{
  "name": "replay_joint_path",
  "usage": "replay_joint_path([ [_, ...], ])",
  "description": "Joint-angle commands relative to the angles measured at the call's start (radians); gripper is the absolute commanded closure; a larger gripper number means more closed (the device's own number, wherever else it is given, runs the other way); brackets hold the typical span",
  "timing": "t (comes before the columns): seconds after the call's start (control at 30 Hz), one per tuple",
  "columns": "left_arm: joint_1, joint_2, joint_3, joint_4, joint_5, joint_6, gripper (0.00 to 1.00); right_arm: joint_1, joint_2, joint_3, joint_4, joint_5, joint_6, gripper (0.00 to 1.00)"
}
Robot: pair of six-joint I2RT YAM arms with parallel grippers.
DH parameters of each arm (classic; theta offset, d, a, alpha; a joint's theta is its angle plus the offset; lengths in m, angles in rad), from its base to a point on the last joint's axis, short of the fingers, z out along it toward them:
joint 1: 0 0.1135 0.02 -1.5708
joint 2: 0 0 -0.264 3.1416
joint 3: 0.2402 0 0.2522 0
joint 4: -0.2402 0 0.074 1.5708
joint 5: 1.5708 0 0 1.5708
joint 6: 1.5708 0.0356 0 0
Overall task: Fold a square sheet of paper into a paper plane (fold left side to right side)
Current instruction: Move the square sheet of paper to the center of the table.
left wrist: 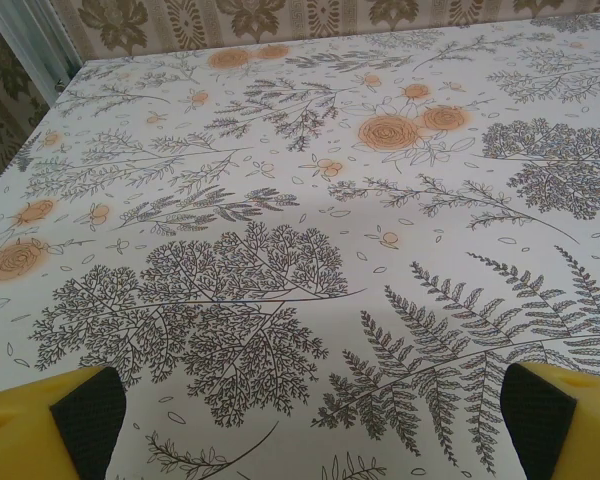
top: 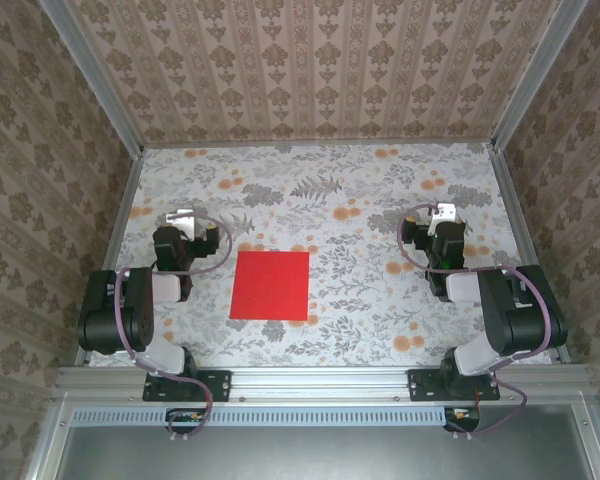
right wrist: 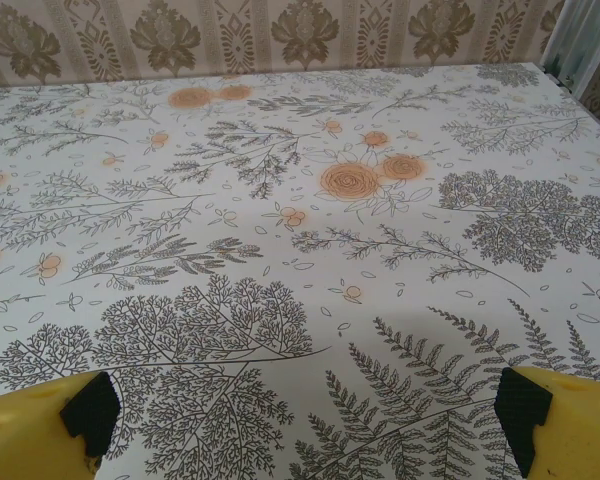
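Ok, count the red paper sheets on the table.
1. The thin, square, bright red paper sheet lies flat on the flowered tablecloth between the left arm and the right arm, nearer the left. Another beneath it could be hidden.

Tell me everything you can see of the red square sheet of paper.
The square sheet of paper is thin, bright red and plain, with no visible creases or folds. It lies flat, red face up, on the flowered tablecloth, a little left of the cloth's middle and toward the near edge. Only the cloth touches it.

Both arms sit folded near their bases, the left gripper (top: 184, 220) and the right gripper (top: 442, 214) with jaws spread wide.
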State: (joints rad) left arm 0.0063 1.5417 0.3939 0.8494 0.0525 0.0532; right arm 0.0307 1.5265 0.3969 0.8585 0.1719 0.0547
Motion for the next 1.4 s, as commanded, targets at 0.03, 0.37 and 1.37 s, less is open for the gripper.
replay_joint_path([
  [0.03,-0.006,-0.005,0.013,-0.003,-0.010,0.000,0.00,0.003,0.002,-0.006,0.027,0.012,0.002,0.00],
  [0.37,-0.007,-0.006,0.014,-0.002,-0.010,0.000,0.00,0.003,0.003,-0.006,0.027,0.012,0.002,0.00],
  [1.37,-0.297,-0.452,0.437,-1.288,-0.016,-0.427,0.04,0.147,-0.589,0.243,-0.949,-0.093,0.283,0.00],
])
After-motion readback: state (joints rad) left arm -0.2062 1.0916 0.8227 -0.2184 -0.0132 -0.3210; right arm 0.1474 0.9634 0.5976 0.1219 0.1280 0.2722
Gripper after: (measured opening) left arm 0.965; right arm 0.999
